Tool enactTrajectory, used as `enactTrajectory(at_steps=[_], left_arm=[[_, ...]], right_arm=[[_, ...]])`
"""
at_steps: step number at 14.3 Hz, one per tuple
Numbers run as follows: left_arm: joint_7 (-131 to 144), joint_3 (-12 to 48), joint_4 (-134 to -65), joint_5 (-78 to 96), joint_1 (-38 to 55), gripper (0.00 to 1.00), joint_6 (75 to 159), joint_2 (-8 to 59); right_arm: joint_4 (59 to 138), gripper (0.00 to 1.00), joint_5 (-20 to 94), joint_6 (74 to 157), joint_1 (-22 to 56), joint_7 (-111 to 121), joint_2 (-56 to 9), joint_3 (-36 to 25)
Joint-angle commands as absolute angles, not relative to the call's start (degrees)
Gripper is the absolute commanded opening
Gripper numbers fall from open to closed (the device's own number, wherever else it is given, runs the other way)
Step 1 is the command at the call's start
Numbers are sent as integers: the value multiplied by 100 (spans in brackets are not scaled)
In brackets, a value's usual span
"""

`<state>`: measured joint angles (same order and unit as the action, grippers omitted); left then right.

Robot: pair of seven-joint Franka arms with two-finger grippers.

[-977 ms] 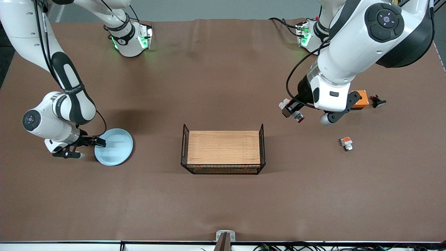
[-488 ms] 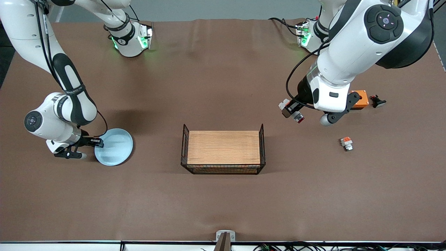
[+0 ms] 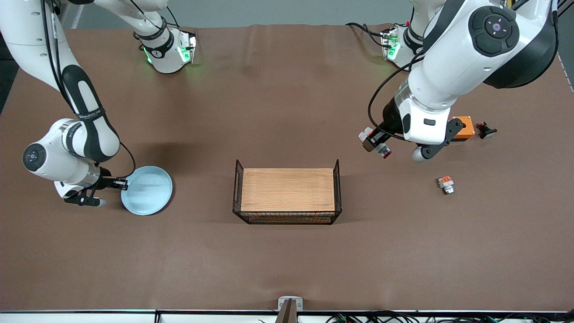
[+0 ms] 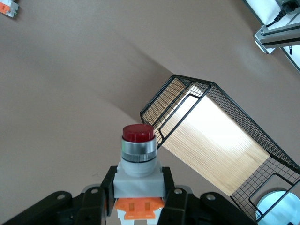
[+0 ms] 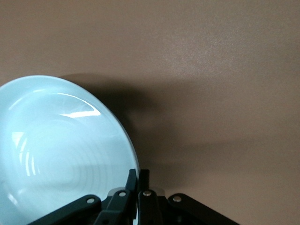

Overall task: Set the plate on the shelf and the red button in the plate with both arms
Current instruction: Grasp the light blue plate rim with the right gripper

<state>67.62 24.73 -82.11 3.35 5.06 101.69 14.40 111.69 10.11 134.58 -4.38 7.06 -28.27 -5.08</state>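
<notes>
- Plate (image 3: 147, 190), pale blue, sits at the right arm's end of the table, level with the wooden tray (image 3: 288, 190) and well apart from it; the right gripper (image 3: 120, 183) has just clenched onto its rim, where a second ago its fingers stood spread.
- Its edge now looks slightly lifted, so I judge the carry to the tray can begin.
- Red button (image 3: 377, 145) hangs in the left gripper (image 3: 373, 142), clenched on its white body, over bare table just off the tray's corner at the left arm's end; it has barely moved in the last second.
- Around: a similar white-orange part (image 3: 446, 184), an orange box (image 3: 463, 128) and a small black piece (image 3: 486, 130) lie at the left arm's end.
- Nothing blocks either path; the tray's wire end walls (image 3: 337, 190) must be cleared from above.
</notes>
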Motion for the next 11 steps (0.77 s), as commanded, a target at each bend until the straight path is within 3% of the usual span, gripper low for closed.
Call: enactTrajectory(at_steps=[1,11], left_arm=[[6847,2479,-8156,264,501,31,10204,1450],[6855,2435,-7963,264,466,30,10195,1433]], right_arm=[[10541,0,1055,12195,-483,361,-2488,-510],[9186,0,712,9020,-81,-2193,-1205,-492]])
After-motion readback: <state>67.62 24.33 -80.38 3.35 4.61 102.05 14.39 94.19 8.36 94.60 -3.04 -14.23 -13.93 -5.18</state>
